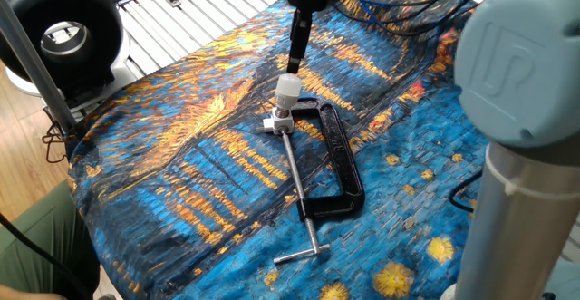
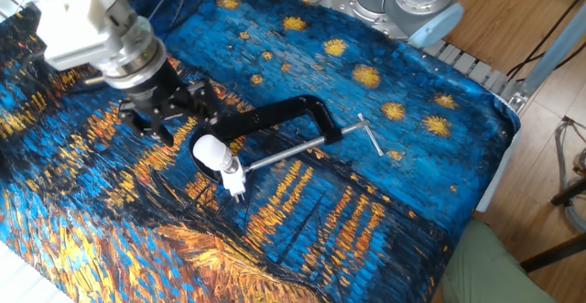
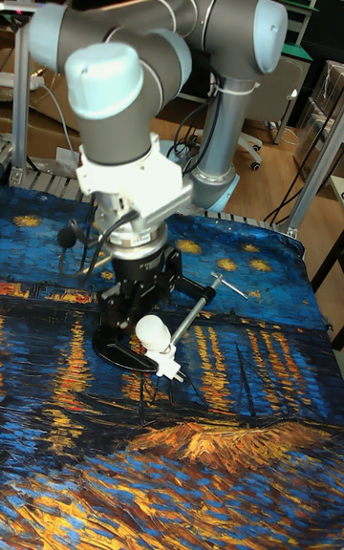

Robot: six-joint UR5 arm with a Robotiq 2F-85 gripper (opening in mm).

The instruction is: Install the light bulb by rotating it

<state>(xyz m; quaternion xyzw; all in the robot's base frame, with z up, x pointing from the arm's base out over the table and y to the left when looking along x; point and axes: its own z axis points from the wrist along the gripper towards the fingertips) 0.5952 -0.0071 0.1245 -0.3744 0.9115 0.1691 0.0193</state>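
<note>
The fingers (image 2: 169, 111) hang spread and empty just beside the bulb (image 2: 210, 150), which sits in its socket (image 2: 234, 179) by the clamp (image 2: 284, 115).

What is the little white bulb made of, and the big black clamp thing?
The light bulb looks like matte white plastic or frosted glass; it is dull, with no glare. The black C-clamp looks like painted cast metal, and its long screw is shiny bare steel, going by its silvery gleam.

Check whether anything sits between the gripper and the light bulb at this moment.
Nothing visible does. The gripper hangs apart from the light bulb, which stands in its white socket held by the black C-clamp. Only open air shows between them.
</note>
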